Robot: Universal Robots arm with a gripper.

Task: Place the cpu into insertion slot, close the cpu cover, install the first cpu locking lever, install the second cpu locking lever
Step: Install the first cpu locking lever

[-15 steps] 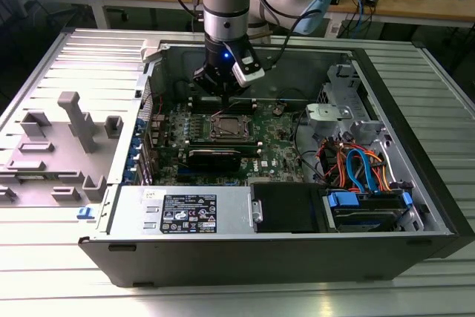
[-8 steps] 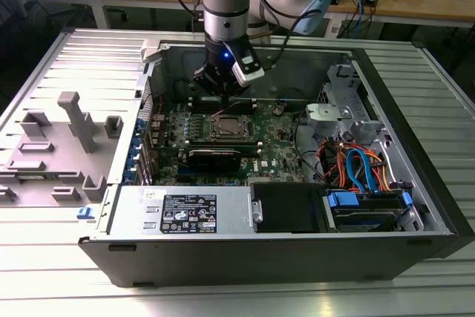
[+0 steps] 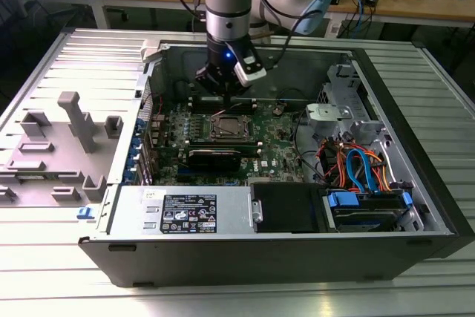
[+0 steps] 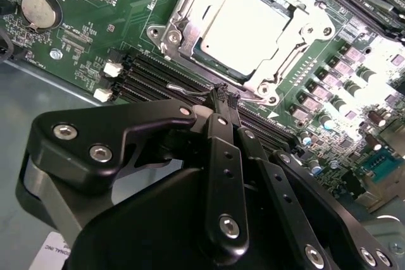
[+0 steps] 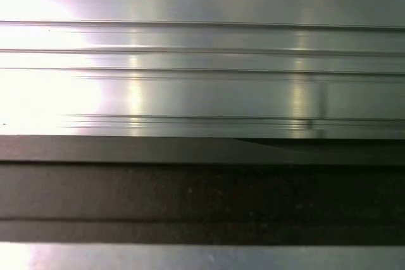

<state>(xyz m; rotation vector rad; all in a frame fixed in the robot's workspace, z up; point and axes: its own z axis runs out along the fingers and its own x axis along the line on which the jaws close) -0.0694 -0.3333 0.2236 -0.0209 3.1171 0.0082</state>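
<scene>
Hovering low over the green board, my black pincer (image 4: 224, 95) is clenched, tips meeting at the thin wire locking lever (image 4: 186, 89) beside the small silver-rimmed insertion slot (image 3: 226, 127). The windowed silver cpu cover (image 4: 193, 7) lies flat over the chip (image 4: 253, 23).
</scene>
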